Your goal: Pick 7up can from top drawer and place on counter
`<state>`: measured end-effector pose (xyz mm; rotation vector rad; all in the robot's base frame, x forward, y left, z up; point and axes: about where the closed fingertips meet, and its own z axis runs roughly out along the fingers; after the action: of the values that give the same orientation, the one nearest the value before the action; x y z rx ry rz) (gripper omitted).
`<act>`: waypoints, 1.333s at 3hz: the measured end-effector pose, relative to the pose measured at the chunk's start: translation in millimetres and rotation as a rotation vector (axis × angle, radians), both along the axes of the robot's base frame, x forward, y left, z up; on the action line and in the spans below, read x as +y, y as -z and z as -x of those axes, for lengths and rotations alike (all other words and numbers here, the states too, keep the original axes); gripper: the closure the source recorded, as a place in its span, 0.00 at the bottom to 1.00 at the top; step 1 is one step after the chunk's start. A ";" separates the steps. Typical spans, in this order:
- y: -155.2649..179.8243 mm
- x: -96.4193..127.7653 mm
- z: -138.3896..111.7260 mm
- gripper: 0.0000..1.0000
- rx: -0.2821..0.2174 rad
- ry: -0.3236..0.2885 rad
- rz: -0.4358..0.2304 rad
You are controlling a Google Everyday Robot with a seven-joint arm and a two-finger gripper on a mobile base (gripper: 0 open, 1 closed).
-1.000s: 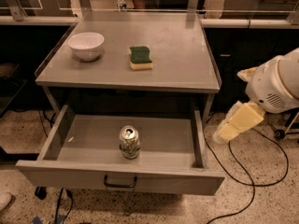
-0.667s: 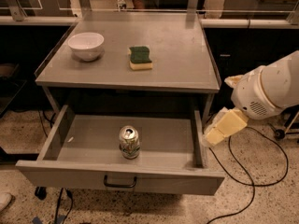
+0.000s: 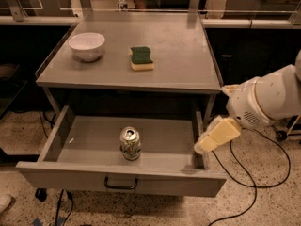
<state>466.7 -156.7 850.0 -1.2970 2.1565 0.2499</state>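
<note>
Inside the top drawer [image 3: 84,142], pulled fully out below the worktop [image 3: 183,55], the 7up can [image 3: 130,143] stood upright on the drawer floor. It sat at about 6 o'clock in the view, near the front panel and just above the dark bar handle [image 3: 121,184], with the silver top and pull tab facing up. It was well apart from both side walls.

The gripper [image 3: 217,135] hung at about 4 o'clock, cream-coloured and tilted down toward 7 o'clock. Its tip was over the drawer's right wall, apart from the can. It was fully open. The white arm [image 3: 268,98] entered from 3 o'clock.

On the worktop, a white bowl [image 3: 87,46] was at 10 o'clock. A green-and-yellow sponge [image 3: 141,58] lay toward 12 o'clock, apart from the bowl.

Black cables [image 3: 244,173] ran over the speckled floor [image 3: 263,197] at 5 o'clock.
</note>
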 end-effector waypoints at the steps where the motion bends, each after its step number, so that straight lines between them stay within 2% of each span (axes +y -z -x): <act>1: 24.4 26.2 1.3 0.00 -0.001 0.013 -0.060; 2: 41.6 49.1 -10.2 0.00 -0.014 0.013 -0.102; 4: 43.8 52.8 -9.7 0.00 -0.022 0.028 -0.121</act>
<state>476.4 -103.8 806.2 -1.1953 2.1051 0.3477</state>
